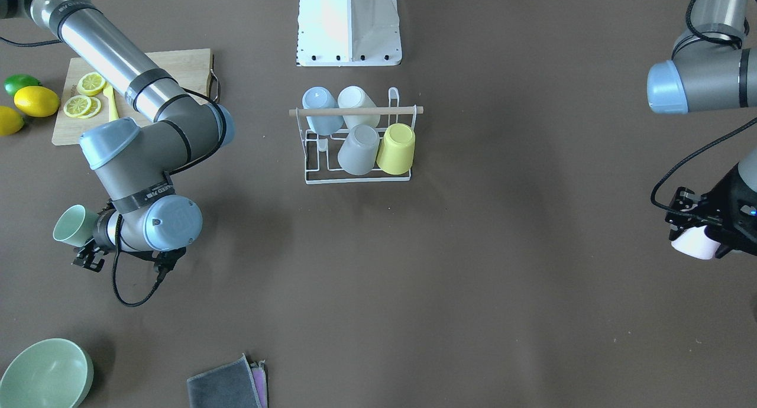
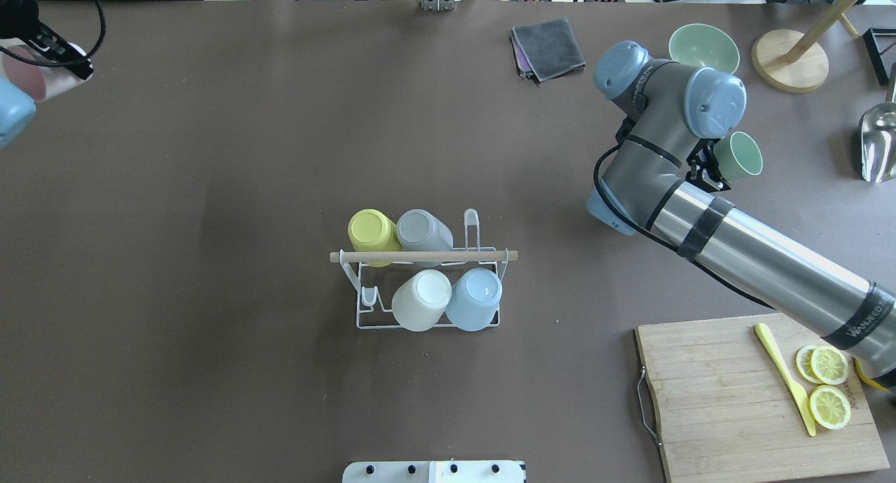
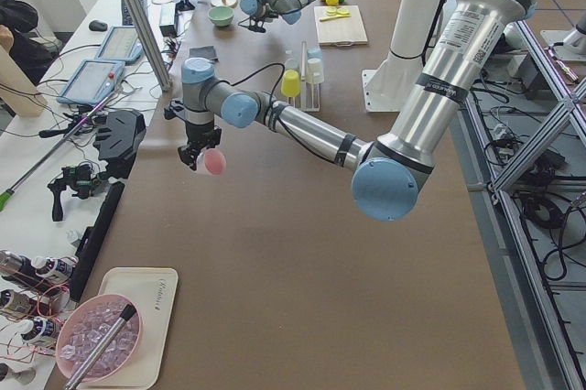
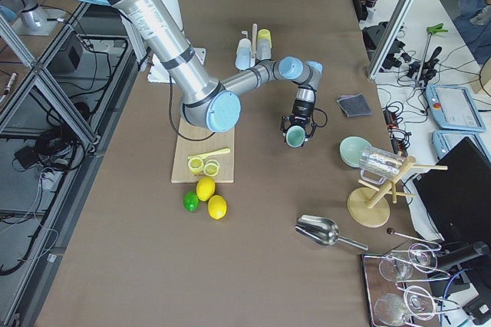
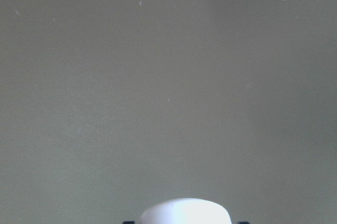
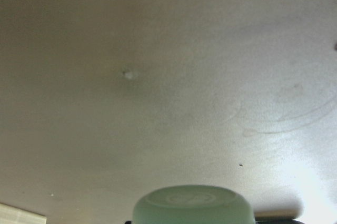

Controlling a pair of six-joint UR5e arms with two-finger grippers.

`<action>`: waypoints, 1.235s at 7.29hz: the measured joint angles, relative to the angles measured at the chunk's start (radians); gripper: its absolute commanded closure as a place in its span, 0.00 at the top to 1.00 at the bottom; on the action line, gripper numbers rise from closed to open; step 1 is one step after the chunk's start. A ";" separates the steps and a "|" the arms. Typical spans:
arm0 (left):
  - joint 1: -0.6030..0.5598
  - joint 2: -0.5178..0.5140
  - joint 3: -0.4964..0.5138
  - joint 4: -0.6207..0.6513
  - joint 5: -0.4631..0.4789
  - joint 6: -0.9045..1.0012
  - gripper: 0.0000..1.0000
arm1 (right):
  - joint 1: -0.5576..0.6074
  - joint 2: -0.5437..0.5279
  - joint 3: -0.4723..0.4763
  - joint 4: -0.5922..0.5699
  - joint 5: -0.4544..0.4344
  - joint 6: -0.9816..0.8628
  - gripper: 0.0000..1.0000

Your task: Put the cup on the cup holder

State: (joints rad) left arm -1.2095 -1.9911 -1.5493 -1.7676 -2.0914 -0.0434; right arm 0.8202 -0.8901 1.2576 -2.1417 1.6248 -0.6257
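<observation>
The cup holder [image 2: 423, 257] [image 1: 355, 110] is a white wire rack with a wooden rod across its top, standing mid-table. Several cups sit upside down on its pegs: yellow, grey, white and blue. My right gripper [image 2: 717, 162] [image 1: 90, 233] is shut on a pale green cup [image 2: 740, 155] [image 1: 72, 224] [image 4: 295, 137] [image 6: 192, 205], held above the table far to the holder's right in the overhead view. My left gripper [image 2: 52, 59] [image 1: 707, 233] is shut on a pink cup [image 2: 24, 73] [image 1: 695, 245] [image 3: 213, 163] [image 5: 185, 211] at the far left table edge.
A wooden cutting board [image 2: 728, 399] with lemon slices [image 2: 829, 385] and a yellow knife [image 2: 784, 374] lies near the right arm. Lemons and a lime [image 1: 23, 100], a green bowl [image 2: 703, 47], folded cloths [image 2: 547, 47], a wooden stand [image 2: 791, 59] and a metal scoop [image 2: 878, 140] ring the edges.
</observation>
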 measured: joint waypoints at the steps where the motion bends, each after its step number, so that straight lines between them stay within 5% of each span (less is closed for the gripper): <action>1: 0.013 0.001 0.000 -0.153 0.001 -0.086 0.00 | 0.033 -0.019 0.038 -0.002 0.031 -0.012 0.00; 3: 0.093 -0.014 -0.003 -0.464 0.021 -0.254 0.00 | 0.134 -0.045 0.088 0.003 0.141 -0.024 0.00; 6: 0.174 -0.028 -0.024 -0.865 0.119 -0.460 0.00 | 0.176 -0.098 0.191 0.061 0.182 -0.022 0.00; 9: 0.325 0.002 -0.104 -1.116 0.372 -0.575 0.00 | 0.202 -0.129 0.249 0.163 0.257 0.015 0.00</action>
State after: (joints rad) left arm -0.8846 -1.9889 -1.6534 -2.8831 -1.7195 -0.6185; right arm 1.0225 -1.0194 1.5070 -1.9787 1.8822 -0.6103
